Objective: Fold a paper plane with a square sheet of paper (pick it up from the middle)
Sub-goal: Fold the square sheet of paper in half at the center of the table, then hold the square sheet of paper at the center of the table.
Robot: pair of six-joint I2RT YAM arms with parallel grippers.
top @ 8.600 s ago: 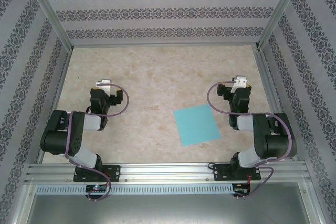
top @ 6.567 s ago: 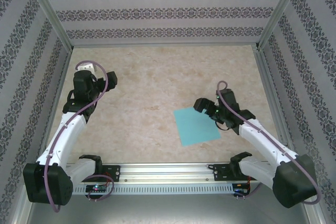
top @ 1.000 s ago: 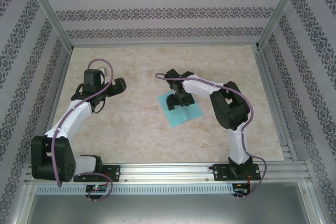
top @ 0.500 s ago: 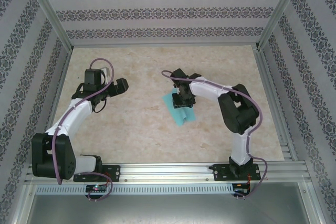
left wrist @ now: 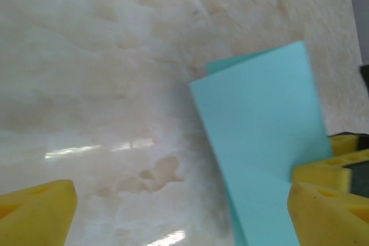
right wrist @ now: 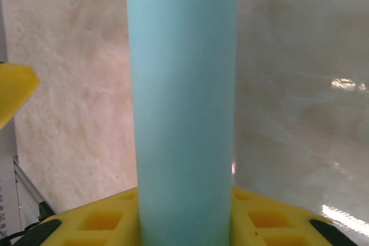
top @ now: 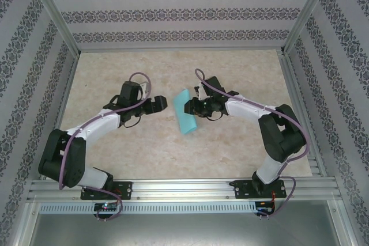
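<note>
The square sheet of paper (top: pixel 185 112) is turquoise and hangs bent double over its middle, lifted off the table at the centre. My right gripper (top: pixel 194 106) is shut on the square sheet of paper at the bend. In the right wrist view the sheet (right wrist: pixel 181 102) stands as a rounded band between the yellow fingers (right wrist: pixel 271 217). My left gripper (top: pixel 162 105) is open just left of the sheet. In the left wrist view the sheet (left wrist: pixel 259 125) lies by its right finger (left wrist: pixel 328 211), and nothing sits between the jaws. The paper plane is out of view.
The marbled beige table (top: pixel 115 67) is ringed by patterned walls and aluminium posts. A metal rail (top: pixel 184 188) carrying both arm bases runs along the near edge. The two grippers are close together at the table's centre.
The right gripper shut on the sheet's middle, lifted it and turned it towards the left. The left arm swung right, up to the sheet, jaws still wide.
</note>
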